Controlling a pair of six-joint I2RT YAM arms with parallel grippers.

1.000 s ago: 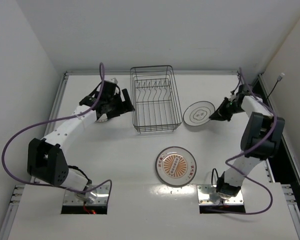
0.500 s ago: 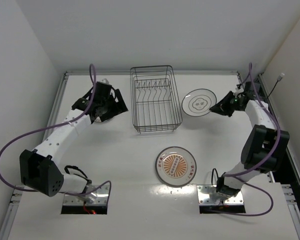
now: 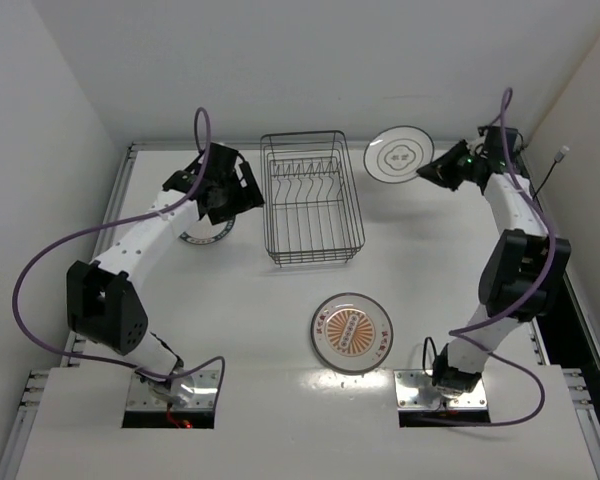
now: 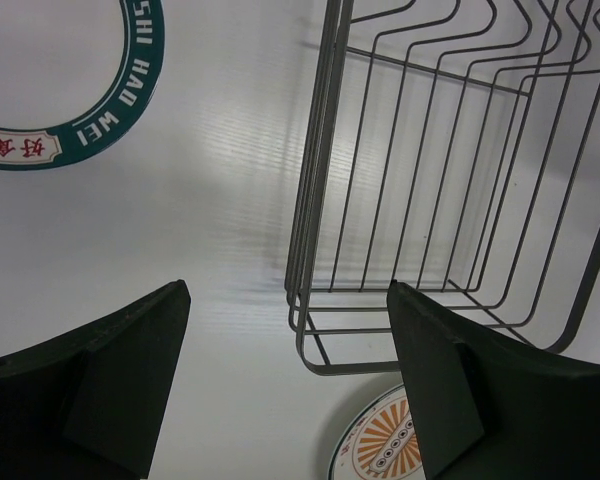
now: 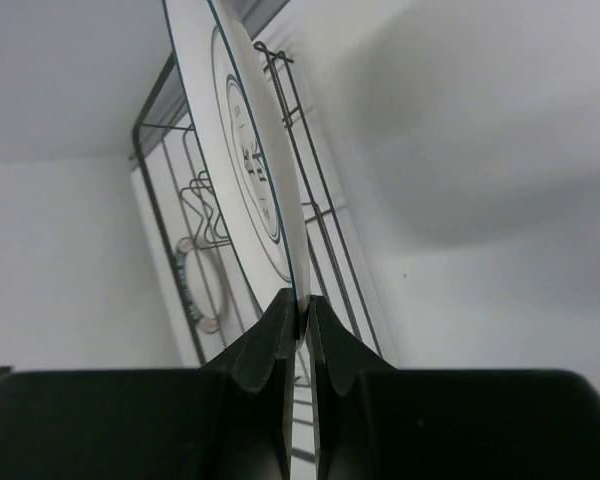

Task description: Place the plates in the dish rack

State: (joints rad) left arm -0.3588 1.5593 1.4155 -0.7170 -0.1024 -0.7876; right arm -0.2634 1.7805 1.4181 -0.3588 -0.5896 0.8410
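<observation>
Two fingers of our right gripper (image 3: 435,171) (image 5: 300,305) are pressing together on the rim of the white plate with the grey emblem (image 3: 400,156) (image 5: 242,150), with only the thin edge of the plate between them. We are holding that plate at a tilt. In the wrist view it is rising almost straight up from the fingertips, and its emblem side is facing mostly upward. From overhead the plate is held up in the air, just past the rack's far right corner and apart from its wires.

Our left gripper (image 3: 242,188) (image 4: 288,290) is standing wide open and gripping nothing. It is hovering beside the rack's left wall, near the middle of that wall, and its wrist camera is looking down between the spread fingers at the rack's wire side (image 4: 420,200) and the bare table.

Beneath our left arm the blue-rimmed plate (image 3: 205,234) (image 4: 80,130) is lying flat on the table, just left of the rack and partly hidden by the arm. The orange-centred plate (image 3: 352,332) (image 4: 375,445) is lying flat in front of the rack, toward our right base and well apart from both grippers. The rack itself is sitting upright in the middle of the far half of the table, and its row of tines is holding no plates.
</observation>
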